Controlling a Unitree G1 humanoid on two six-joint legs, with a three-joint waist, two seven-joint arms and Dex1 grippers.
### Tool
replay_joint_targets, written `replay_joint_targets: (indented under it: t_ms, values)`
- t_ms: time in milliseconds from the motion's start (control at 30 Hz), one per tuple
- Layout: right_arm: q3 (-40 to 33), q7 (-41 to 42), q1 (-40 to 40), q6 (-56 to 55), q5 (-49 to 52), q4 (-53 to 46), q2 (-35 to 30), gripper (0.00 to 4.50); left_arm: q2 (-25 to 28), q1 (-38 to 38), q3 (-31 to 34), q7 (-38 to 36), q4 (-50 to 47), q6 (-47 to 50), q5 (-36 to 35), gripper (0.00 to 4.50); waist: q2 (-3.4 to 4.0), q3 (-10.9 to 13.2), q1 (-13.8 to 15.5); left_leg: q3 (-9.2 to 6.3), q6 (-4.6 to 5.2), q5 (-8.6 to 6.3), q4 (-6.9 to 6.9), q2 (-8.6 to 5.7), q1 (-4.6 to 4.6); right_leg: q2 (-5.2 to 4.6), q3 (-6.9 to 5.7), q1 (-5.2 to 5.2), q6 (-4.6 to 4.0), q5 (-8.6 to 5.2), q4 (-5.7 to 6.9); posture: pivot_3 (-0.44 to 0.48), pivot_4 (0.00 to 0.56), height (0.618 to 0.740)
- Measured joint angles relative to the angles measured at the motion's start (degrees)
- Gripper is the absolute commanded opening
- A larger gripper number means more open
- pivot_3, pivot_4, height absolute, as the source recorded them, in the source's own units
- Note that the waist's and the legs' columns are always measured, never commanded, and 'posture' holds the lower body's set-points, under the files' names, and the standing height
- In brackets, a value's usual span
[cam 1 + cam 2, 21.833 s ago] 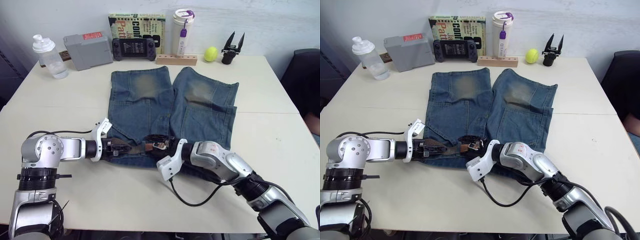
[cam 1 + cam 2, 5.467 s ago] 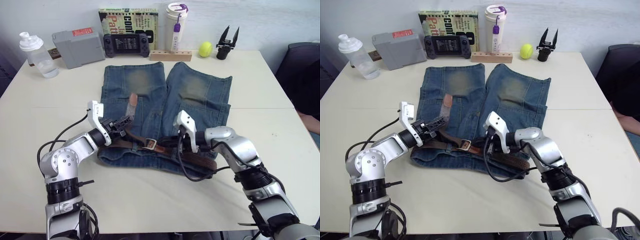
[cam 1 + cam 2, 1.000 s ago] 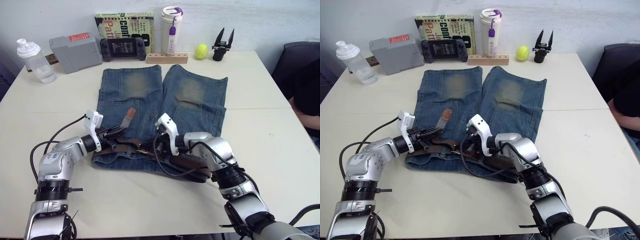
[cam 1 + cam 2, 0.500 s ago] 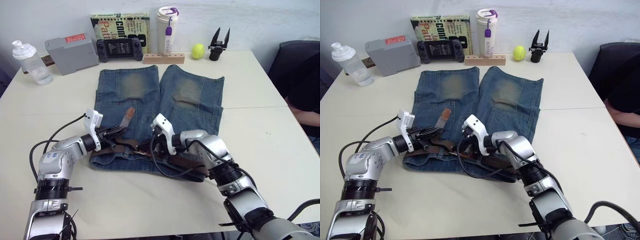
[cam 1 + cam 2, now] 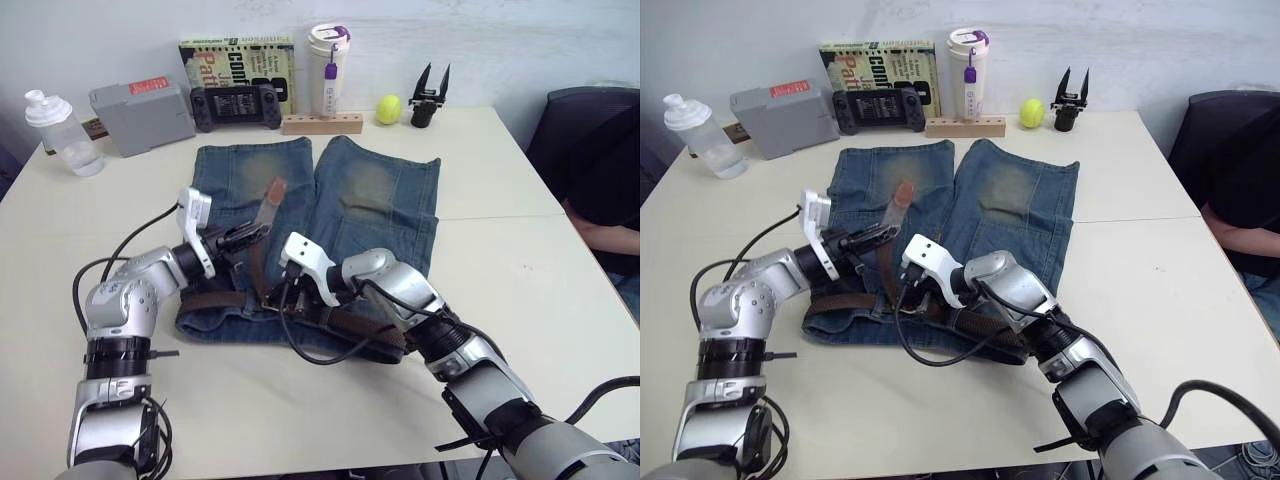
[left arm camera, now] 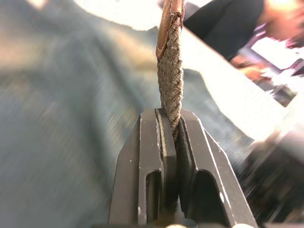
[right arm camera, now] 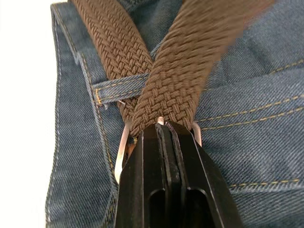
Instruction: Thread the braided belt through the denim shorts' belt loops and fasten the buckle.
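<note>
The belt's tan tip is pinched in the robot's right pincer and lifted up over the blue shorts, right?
Not quite: the left pincer pinches the braided belt and lifts its tan tip over the denim shorts. The left eye view and left wrist view show it. The right pincer is down at the buckle.
</note>
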Motion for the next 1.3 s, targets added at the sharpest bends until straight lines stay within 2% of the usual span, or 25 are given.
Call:
replay_joint_targets:
  t_ms: [67, 200, 267, 400, 667, 733, 967, 1133, 1300]
  values:
    - [0.7, 0.4, 0.0, -1.2, -1.1, 0.1, -0.2, 0.02, -0.8, -1.3, -0.2, -0.6, 2.1, 0.7, -0.4, 0.00, 0.21, -0.1, 0.1, 0.01, -0.02, -0.03, 0.00, -0.01, 0.10, 0.07, 0.08, 0.05, -0.05, -0.03, 0.01, 0.000, 0.150, 0.713]
    - [1.5, 0.4, 0.2, -3.5, -3.4, 0.7, 0.5, 0.02, -3.6, -7.9, -2.0, -2.5, 11.5, 0.7, 0.0, 0.00, 0.13, -0.4, 0.2, 0.00, -0.09, -0.03, 0.00, 0.07, 0.22, 0.19, 0.15, 0.09, -0.08, -0.04, 0.04, 0.000, 0.150, 0.713]
    - [1.6, 0.4, 0.5, -4.9, -4.4, 1.5, 1.1, 0.02, -5.2, -12.7, -5.2, -5.2, 19.3, -1.7, 3.1, 0.00, 0.10, -0.4, 0.1, -0.01, -0.32, -0.17, -0.03, 0.09, 0.54, 0.25, 0.20, 0.32, -0.13, -0.08, 0.03, 0.000, 0.150, 0.713]
    - [2.4, 1.6, 0.9, -7.1, -6.9, 1.3, 0.5, 0.02, -7.2, -18.4, -6.5, -8.3, 29.6, -5.5, 6.6, 0.00, 0.27, -0.7, 0.4, -0.06, -0.42, -0.23, -0.04, 0.07, 0.62, 0.26, 0.23, 0.35, -0.18, -0.10, 0.05, 0.000, 0.150, 0.713]
    - [3.3, 3.4, 0.9, -8.9, -10.8, 0.6, -0.3, 0.02, -11.0, -28.9, -10.0, -15.3, 43.3, -9.4, 11.5, 0.00, 0.29, -1.0, 1.3, -0.05, -0.41, -0.33, 0.01, 0.05, 0.65, 0.25, 0.26, 0.42, -0.18, -0.10, -0.01, 0.000, 0.150, 0.713]
    - [3.3, 4.3, 1.0, -10.6, -12.1, 0.6, -0.4, 0.02, -12.1, -34.0, -11.6, -18.8, 51.1, -12.8, 15.2, 0.00, 0.34, -1.1, 1.6, -0.05, -0.41, -0.33, 0.02, 0.05, 0.63, 0.25, 0.24, 0.38, -0.19, -0.10, -0.01, 0.000, 0.150, 0.713]
    - [3.2, 5.1, 1.3, -13.5, -14.6, 0.6, -0.6, 0.02, -16.2, -44.9, -13.8, -27.0, 64.8, -19.9, 23.0, 0.00, 0.39, -1.0, 1.7, -0.07, -0.39, -0.36, 0.02, 0.05, 0.54, 0.24, 0.23, 0.29, -0.19, -0.10, -0.03, 0.000, 0.150, 0.713]
    - [3.1, 5.4, 1.4, -14.5, -15.8, 0.6, -0.6, 0.02, -18.2, -49.7, -13.9, -24.5, 71.9, -25.7, 28.1, 0.00, 0.36, -1.0, 1.8, -0.10, -0.38, -0.36, 0.04, 0.05, 0.49, 0.21, 0.21, 0.24, -0.19, -0.10, -0.03, 0.000, 0.150, 0.713]
    - [2.7, 5.4, 1.4, -14.7, -16.6, 0.6, -0.6, 0.02, -18.4, -51.5, -12.5, -22.1, 74.2, -26.5, 28.6, 0.00, 0.43, -1.0, 1.9, -0.15, -0.37, -0.36, 0.04, 0.04, 0.47, 0.18, 0.18, 0.06, -0.18, -0.10, -0.02, 0.000, 0.150, 0.713]
